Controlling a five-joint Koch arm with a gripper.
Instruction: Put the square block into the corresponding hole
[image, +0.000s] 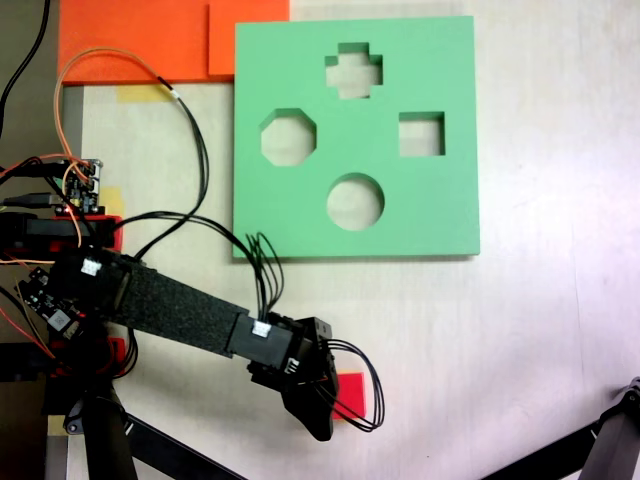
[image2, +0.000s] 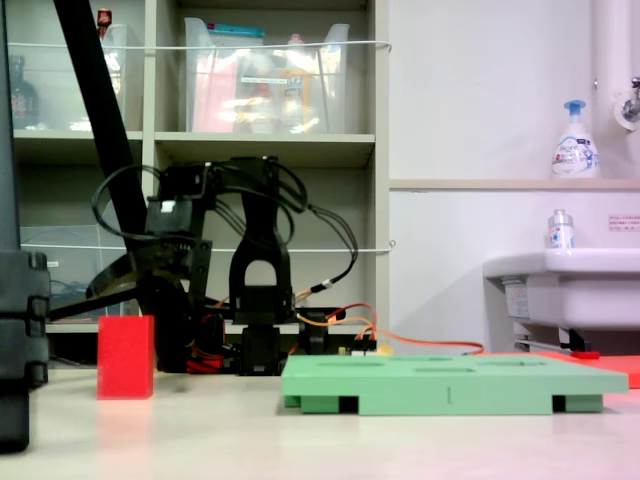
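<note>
The square block (image2: 126, 357) is a bright red matte cube standing upright on the pale surface (image2: 300, 440) at the lower left of the second exterior view. In the first exterior view only a red corner of it (image: 350, 385) shows, low and just right of centre. The corresponding hole (image: 421, 134) is the square cut-out on the right side of the flat green foam board (image: 440, 210), in the upper middle of the first exterior view; it stands empty, well apart from the block.

bright red square block (image2: 126, 357), green foam board (image: 355, 137), black hand (image: 312, 405)
</note>
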